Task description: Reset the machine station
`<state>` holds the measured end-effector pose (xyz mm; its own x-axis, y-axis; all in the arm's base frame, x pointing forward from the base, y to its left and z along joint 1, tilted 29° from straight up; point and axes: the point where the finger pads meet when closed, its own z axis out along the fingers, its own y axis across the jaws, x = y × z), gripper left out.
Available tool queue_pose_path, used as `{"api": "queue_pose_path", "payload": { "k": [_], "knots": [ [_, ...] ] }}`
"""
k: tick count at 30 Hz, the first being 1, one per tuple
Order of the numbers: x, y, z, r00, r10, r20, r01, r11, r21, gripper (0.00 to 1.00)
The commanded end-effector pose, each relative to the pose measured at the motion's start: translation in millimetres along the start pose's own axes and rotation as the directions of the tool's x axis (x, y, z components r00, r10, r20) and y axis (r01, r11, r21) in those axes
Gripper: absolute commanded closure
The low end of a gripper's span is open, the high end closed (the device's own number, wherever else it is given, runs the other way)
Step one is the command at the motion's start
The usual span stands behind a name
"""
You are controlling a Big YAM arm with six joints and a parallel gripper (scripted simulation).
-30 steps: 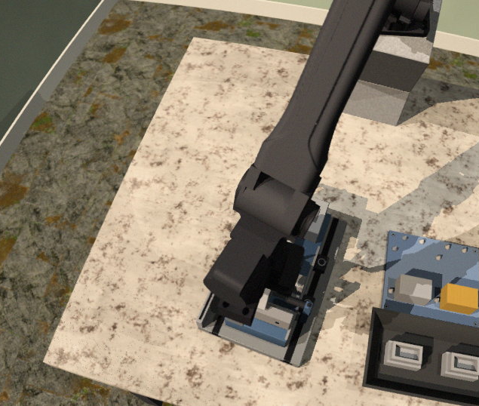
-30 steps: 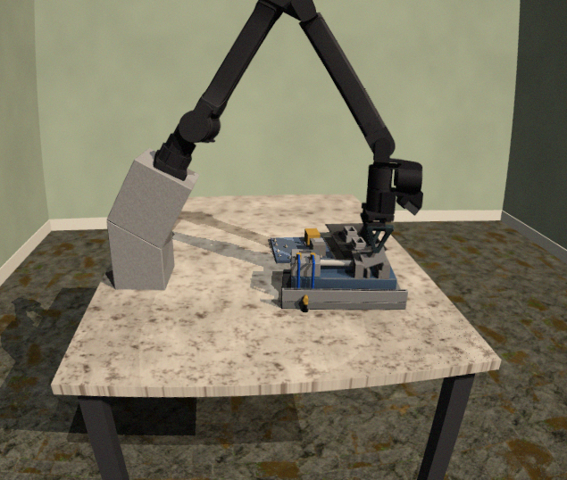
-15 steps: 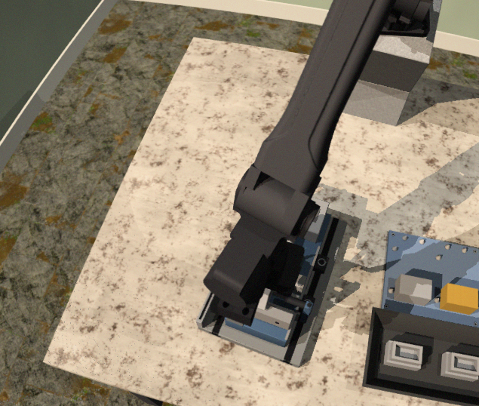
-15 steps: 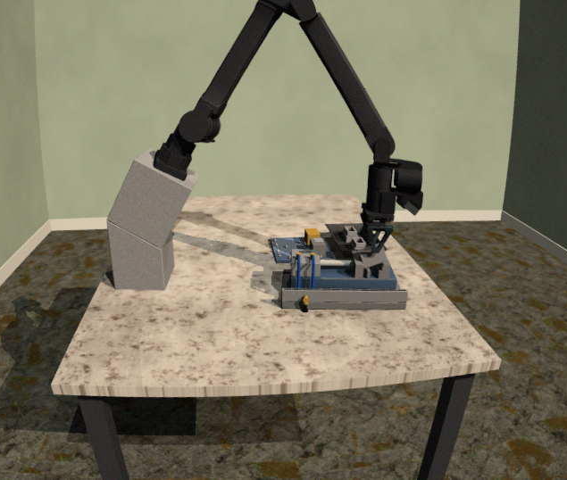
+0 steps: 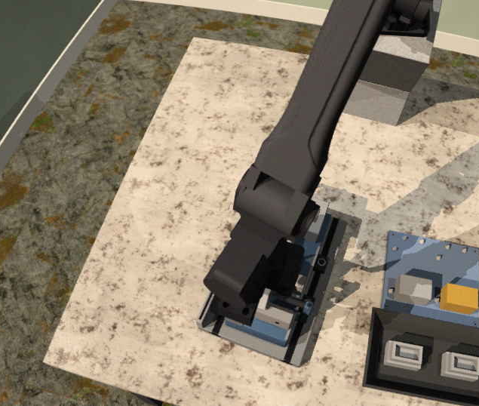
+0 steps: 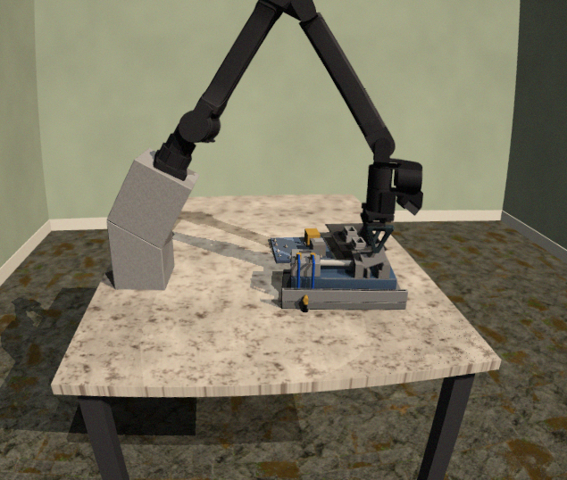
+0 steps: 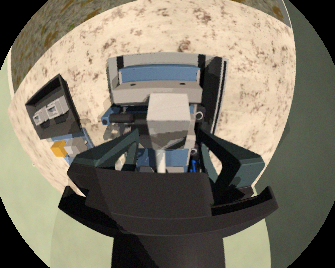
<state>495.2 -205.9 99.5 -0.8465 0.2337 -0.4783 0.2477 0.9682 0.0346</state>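
Blank (image 7: 168,107) sits at left in the vise (image 5: 257,332) (image 6: 343,281) (image 7: 159,75), between the claw's (image 6: 377,247) (image 7: 168,132) fingers, which stand partway apart around it, apparently unclamped; whether they touch it, I cannot tell. Right of that, the blue plate (image 5: 458,263) (image 6: 285,247) (image 7: 89,137) carries a gray block (image 5: 413,289) (image 6: 318,245) (image 7: 76,146), then a brass one (image 5: 459,298) (image 6: 312,235) (image 7: 58,148). The black tray (image 5: 431,389) (image 6: 340,248) (image 7: 72,121) beside it holds two parts (image 5: 403,355) (image 6: 350,232) (image 7: 57,108), pockets up.

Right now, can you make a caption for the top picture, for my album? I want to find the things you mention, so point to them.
Two parts with pockets (image 5: 415,355) (image 5: 470,365) sit in the black tray, beside the blue plate with gray and yellow blocks.
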Motion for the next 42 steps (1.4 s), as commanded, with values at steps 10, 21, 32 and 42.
{"api": "queue_pose_path", "payload": {
  "k": [10,21,32,42],
  "knots": [
    [-7.1,3.2,-11.8,0.999,0.005,0.032,-0.005,1.0,0.006,0.36],
    [-5.5,3.3,-5.4,1.0,0.005,0.026,-0.005,1.0,0.005,0.36],
    [0.3,4.1,8.3,1.0,0.005,0.004,-0.005,1.0,0.001,0.36],
    [-2.3,3.2,7.9,1.0,0.006,0.011,-0.006,1.0,0.002,0.36]
  ]
}}
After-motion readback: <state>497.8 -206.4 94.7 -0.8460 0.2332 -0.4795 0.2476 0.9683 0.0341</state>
